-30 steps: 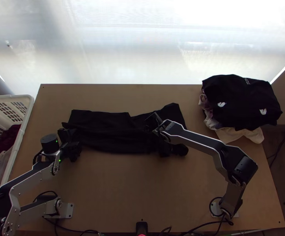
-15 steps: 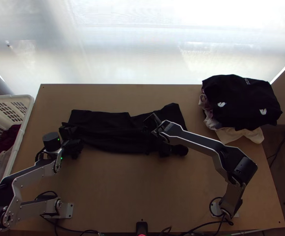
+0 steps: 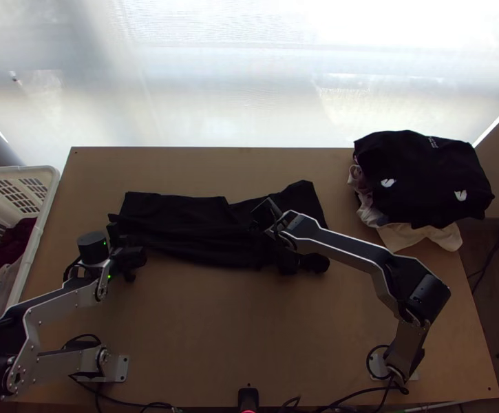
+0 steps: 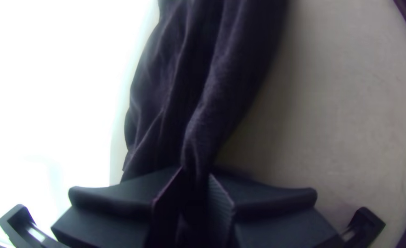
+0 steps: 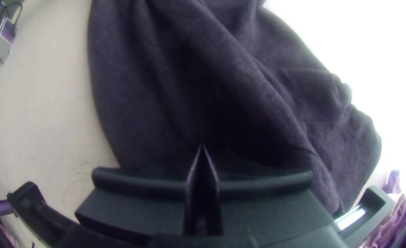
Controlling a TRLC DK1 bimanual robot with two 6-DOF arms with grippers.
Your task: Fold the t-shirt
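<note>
Cloth [image 4: 197, 147] of one t-shirt [image 3: 180, 213] parts the left end effector's [image 3: 126, 242] two fingers [image 4: 115, 202].

Probably a robotics lab or workroom: a left arm [image 3: 63, 363] and right arm [image 3: 345, 242] mounted on a wooden tabletop [image 3: 249, 316], cables [image 3: 352, 395] along its near edge, a laundry basket [image 3: 36, 237] at left, piled clothes [image 3: 421, 179] far right.

Left end effector [image 3: 136, 245] clamped; right end effector [image 3: 261, 235] closed.
</note>
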